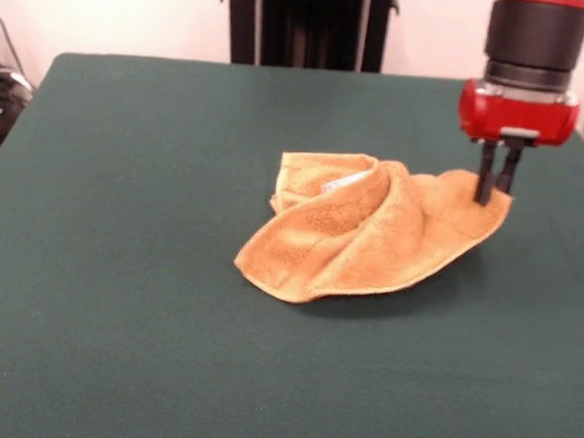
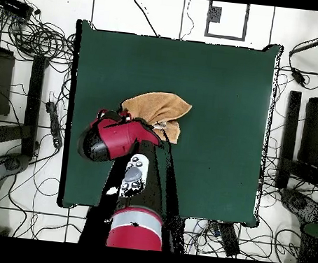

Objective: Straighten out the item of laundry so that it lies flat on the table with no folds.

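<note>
In the front view, the part closest to me is the bare green surface (image 1: 113, 347), which fills the whole bottom of the frame. Nothing sits on that part.

A bit farther back, near the middle of the frame and a little to the right, I see the towel (image 1: 360, 246). It is golden orange and fuzzy. It is not flat. It is bunched up in a soft heap with big folds. The lower left end rests on the surface. One flap is folded over at the upper left of the heap, and I can see a hemmed edge there. A small pale strip peeks out from inside that fold, but I cannot tell what it is.

The right corner of the towel is lifted up off the surface, and there is a dark shadow under it. My hand (image 1: 495, 183) is at that corner, in the upper right of the frame. Its two dark fingers (image 1: 486, 177) point down, close together, pinching the towel's edge between them. Above the fingers is the red block of the arm (image 1: 518, 113).

In the overhead view, the towel (image 2: 157, 109) lies left of the middle of the surface (image 2: 223, 80). The red arm (image 2: 119, 138) covers its lower left end, so I cannot see the hand there.
</note>
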You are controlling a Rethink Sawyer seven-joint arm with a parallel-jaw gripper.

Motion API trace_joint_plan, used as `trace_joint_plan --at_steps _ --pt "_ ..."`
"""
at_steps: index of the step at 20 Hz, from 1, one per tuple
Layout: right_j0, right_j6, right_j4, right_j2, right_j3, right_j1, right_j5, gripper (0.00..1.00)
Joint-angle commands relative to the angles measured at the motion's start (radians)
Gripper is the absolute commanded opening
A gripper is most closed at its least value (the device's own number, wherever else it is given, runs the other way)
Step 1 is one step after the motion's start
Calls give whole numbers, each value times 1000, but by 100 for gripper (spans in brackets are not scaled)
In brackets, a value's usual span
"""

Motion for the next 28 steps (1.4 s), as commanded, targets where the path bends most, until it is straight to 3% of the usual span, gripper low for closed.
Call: trace_joint_plan --at_steps 1,7,14,18,28 --pt "81 180 79 60 90 -20 11 0" --pt "137 221 161 60 88 -33 46 0" --pt "174 233 217 13 39 70 -80 0" --pt "209 240 251 -29 43 78 -104 0" --pt "239 229 314 -34 94 25 -59 0"
